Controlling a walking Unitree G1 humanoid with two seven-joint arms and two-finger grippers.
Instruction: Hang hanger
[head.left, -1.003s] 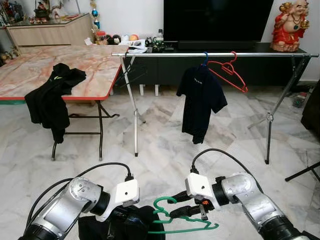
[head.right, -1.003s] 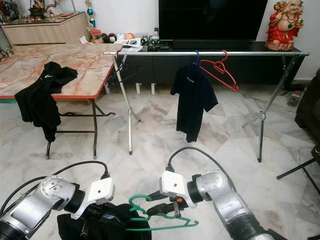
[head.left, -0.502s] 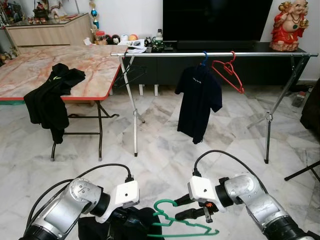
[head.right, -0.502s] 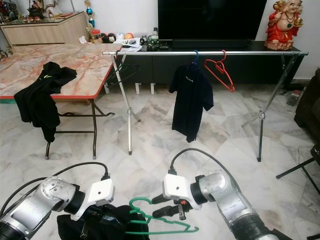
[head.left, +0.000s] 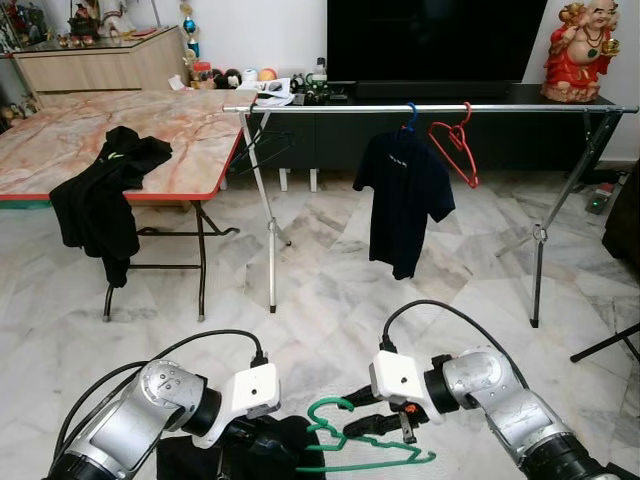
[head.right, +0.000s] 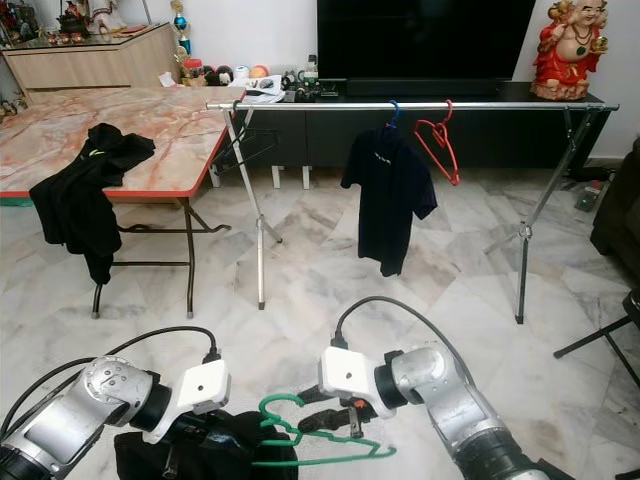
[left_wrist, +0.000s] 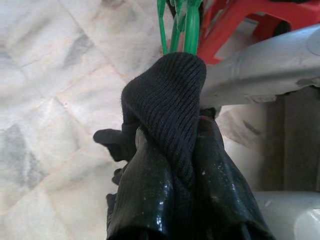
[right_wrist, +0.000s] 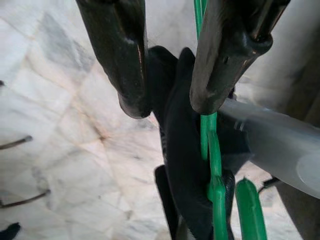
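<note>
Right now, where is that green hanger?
The green hanger is low in the head views, just before the robot, between its left gripper and right gripper, beside a black garment.

Head stereo pair looks fwd/down; both wrist cams close-up share green hanger (right_wrist: 210, 150)

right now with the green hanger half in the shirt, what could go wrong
1. The right gripper looks open around the green hanger, so it may slip out.
2. The left gripper pinches only a fold of the black garment; the cloth could pull free.
3. The rail stands well ahead across the floor, already carrying a dark shirt and a red hanger; the load could snag there.
</note>
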